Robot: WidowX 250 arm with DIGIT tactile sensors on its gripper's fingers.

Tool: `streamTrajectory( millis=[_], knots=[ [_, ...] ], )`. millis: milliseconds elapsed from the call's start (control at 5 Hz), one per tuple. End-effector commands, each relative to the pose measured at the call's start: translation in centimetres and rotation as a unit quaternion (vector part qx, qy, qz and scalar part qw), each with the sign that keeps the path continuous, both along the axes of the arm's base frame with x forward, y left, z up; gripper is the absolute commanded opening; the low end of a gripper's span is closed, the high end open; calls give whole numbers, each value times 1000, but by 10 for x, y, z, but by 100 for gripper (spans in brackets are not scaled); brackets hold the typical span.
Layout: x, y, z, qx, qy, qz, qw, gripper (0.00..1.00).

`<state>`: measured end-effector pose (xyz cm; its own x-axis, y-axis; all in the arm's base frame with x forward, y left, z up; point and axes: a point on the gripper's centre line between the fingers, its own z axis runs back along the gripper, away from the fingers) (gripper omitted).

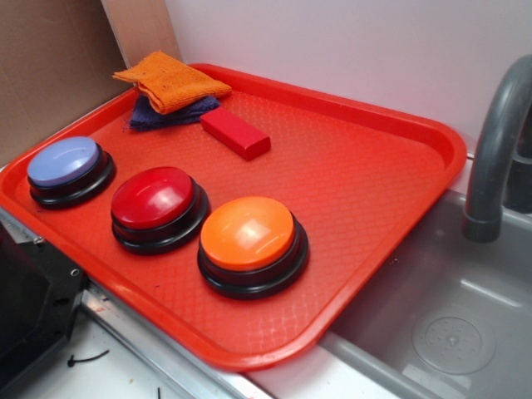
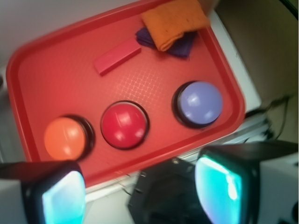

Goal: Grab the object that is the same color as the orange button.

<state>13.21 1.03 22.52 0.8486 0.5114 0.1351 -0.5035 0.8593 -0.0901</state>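
Note:
A small orange folded cloth (image 1: 172, 81) lies at the tray's far left corner, on top of a dark blue cloth (image 1: 170, 115). It also shows in the wrist view (image 2: 175, 21). The large glossy orange button (image 1: 248, 234) on a black base stands at the tray's near side; the wrist view shows it too (image 2: 65, 138). My gripper (image 2: 142, 193) is out of the exterior view. In the wrist view its jaws stand wide apart and empty, high above the tray's near edge, far from the cloth.
The red tray (image 1: 374, 199) also holds a red button (image 1: 153, 198), a light blue button (image 1: 63, 161) and a red rectangular block (image 1: 235, 133). A grey sink (image 1: 449, 332) with a faucet (image 1: 497, 141) lies to the right. A black robot base (image 1: 29, 307) stands at lower left.

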Motion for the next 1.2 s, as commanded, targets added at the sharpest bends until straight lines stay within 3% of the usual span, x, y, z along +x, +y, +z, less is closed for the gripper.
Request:
streamTrajectory(
  millis=[0, 400, 600, 800, 1000],
  knots=[
    [40, 57, -44, 19, -30, 246, 969, 100],
    [81, 104, -78, 77, -108, 446, 885, 100],
    [106, 127, -98, 105, -108, 472, 868, 100],
    [122, 137, -113, 104, -108, 485, 861, 100],
    [152, 148, -135, 98, -97, 476, 868, 100]
  ],
)
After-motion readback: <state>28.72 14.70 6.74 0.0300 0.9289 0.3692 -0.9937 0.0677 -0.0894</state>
